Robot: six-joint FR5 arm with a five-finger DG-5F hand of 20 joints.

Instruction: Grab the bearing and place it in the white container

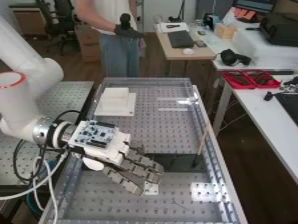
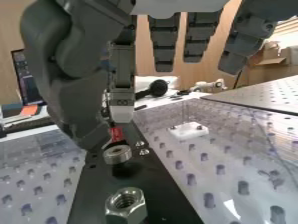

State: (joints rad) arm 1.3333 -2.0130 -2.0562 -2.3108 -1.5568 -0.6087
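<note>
The perforated worktop [image 1: 165,137] has the white arm [image 1: 23,107] over its left edge in the high view; the hand [image 1: 110,147] is open above it, fingers extended. A dark plate [image 1: 183,162] lies towards the right edge. The white container [image 1: 114,98] sits near the far left corner. On the plate are a hex nut [image 2: 126,211] and, just beside the thumb's tip, the bearing [image 2: 117,156].

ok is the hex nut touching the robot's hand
No, in the wrist view the hex nut rests on the black strip, with a visible gap between it and the hand.
</note>
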